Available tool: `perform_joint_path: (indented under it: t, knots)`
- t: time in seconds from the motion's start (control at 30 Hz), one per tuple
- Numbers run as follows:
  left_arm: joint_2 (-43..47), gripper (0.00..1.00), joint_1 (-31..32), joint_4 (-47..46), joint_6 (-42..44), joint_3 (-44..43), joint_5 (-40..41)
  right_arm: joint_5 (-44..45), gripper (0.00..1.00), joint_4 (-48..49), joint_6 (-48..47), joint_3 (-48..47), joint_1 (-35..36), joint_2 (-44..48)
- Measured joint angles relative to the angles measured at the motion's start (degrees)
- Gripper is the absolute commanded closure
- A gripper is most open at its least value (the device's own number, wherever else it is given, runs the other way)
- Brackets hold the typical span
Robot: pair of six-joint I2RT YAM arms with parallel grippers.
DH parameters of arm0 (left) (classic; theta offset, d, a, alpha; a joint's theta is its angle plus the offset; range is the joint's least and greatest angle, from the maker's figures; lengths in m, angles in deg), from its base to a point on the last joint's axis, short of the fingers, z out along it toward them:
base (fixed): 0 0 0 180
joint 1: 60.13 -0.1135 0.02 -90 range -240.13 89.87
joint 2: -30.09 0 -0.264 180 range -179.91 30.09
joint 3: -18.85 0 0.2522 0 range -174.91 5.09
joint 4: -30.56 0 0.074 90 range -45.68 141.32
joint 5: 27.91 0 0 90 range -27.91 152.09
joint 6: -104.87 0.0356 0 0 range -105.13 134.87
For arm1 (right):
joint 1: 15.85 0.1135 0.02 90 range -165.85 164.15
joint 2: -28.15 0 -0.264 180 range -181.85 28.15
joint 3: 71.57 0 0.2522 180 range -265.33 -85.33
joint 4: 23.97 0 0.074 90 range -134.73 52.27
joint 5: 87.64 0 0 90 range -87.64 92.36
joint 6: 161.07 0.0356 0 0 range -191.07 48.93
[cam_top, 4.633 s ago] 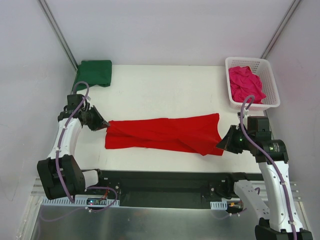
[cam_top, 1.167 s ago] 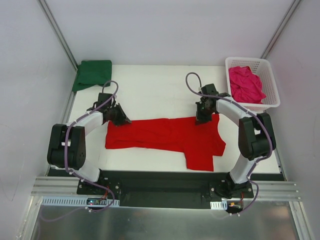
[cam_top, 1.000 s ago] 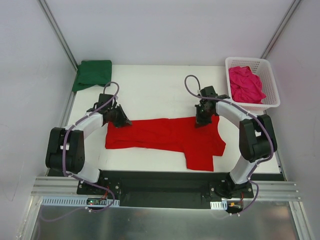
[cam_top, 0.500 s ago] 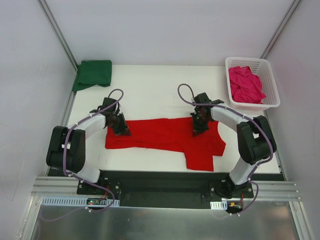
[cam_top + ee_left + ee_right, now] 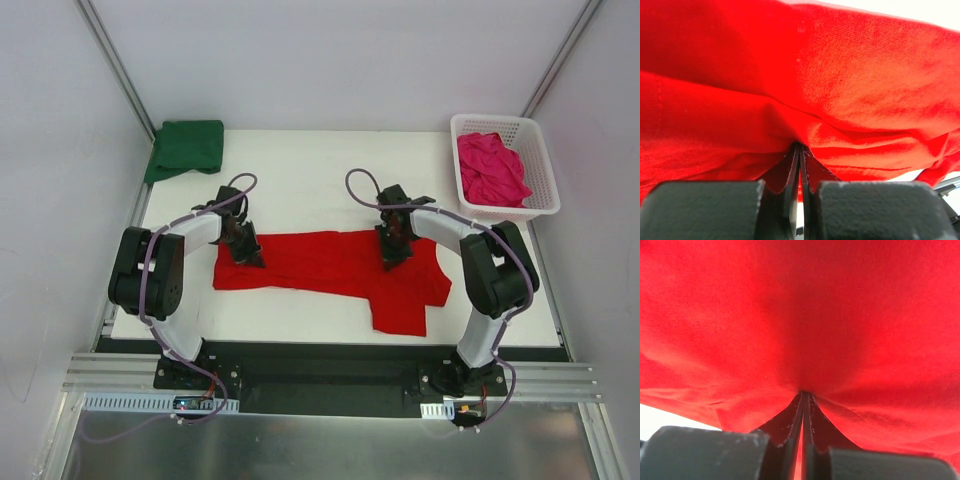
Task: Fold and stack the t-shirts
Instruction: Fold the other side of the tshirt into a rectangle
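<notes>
Red t-shirt [image 5: 330, 265] spread crosswise on the white table [image 5: 310, 185], one flap trailing toward the near edge. Both arms reach forward and curl inward over it: left gripper [image 5: 247, 252] at its left end, right gripper [image 5: 391, 250] toward its right, each pinched tight on a fold of the red cloth. Also present: green t-shirt [image 5: 186, 148] folded at the far-left corner; pink t-shirt [image 5: 490, 168] bunched in the white basket [image 5: 548, 190], far right.

Robot lab test cell. My two arms [image 5: 450, 222] bolted to black rail [image 5: 330, 365] at near edge of white table [image 5: 320, 185]. Plain white panel walls [image 5: 330, 60] around, slanted metal struts [image 5: 112, 55] in corners, slotted aluminium frame [image 5: 330, 392] and bare steel sheet [image 5: 320, 445] below
</notes>
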Motion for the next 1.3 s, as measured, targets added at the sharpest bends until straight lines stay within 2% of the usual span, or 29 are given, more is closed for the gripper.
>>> perform_joint_path:
  t: [0.5,0.63,0.7,0.73,0.8,0.83,0.93,1.13,1.23,1.3]
  knots:
    - [-4.5,1.00,0.0,0.9,0.7,-6.3,2.7,8.3,0.94,-1.3,-3.7,-12.0,0.1,-8.4]
    - [-5.5,1.00,0.2,0.8,1.7,-8.4,4.3,10.0,0.90,-0.4,-4.3,-13.6,0.0,-9.4]
    - [-5.5,0.84,0.3,0.6,2.5,-8.8,5.1,10.5,0.86,0.0,-4.4,-13.5,0.0,-9.3]
    - [-5.3,0.68,0.4,0.5,2.9,-8.8,5.6,10.8,0.78,0.2,-4.4,-13.4,0.0,-9.1]
    - [-3.8,0.42,0.5,0.5,3.7,-8.3,6.7,11.5,0.69,0.9,-4.5,-11.9,0.0,-7.5]
    - [-2.2,0.01,0.7,0.6,4.2,-7.7,7.6,11.7,0.63,0.9,-4.7,-11.0,-0.1,-6.1]
    - [5.9,0.01,0.7,1.3,5.5,-6.2,9.1,12.2,0.54,0.3,-5.0,-8.8,-0.3,0.1]
    - [24.4,0.01,1.9,0.2,6.8,-6.1,7.3,12.9,0.52,-0.7,-4.5,-3.3,-0.5,18.7]
    - [27.0,0.01,7.4,-2.5,5.6,-4.8,6.3,12.3,0.52,-1.3,-3.0,1.2,-0.5,26.4]
    - [26.1,0.01,13.4,-6.1,3.9,-2.0,5.4,11.3,0.51,-1.5,-1.0,6.0,-0.5,31.4]
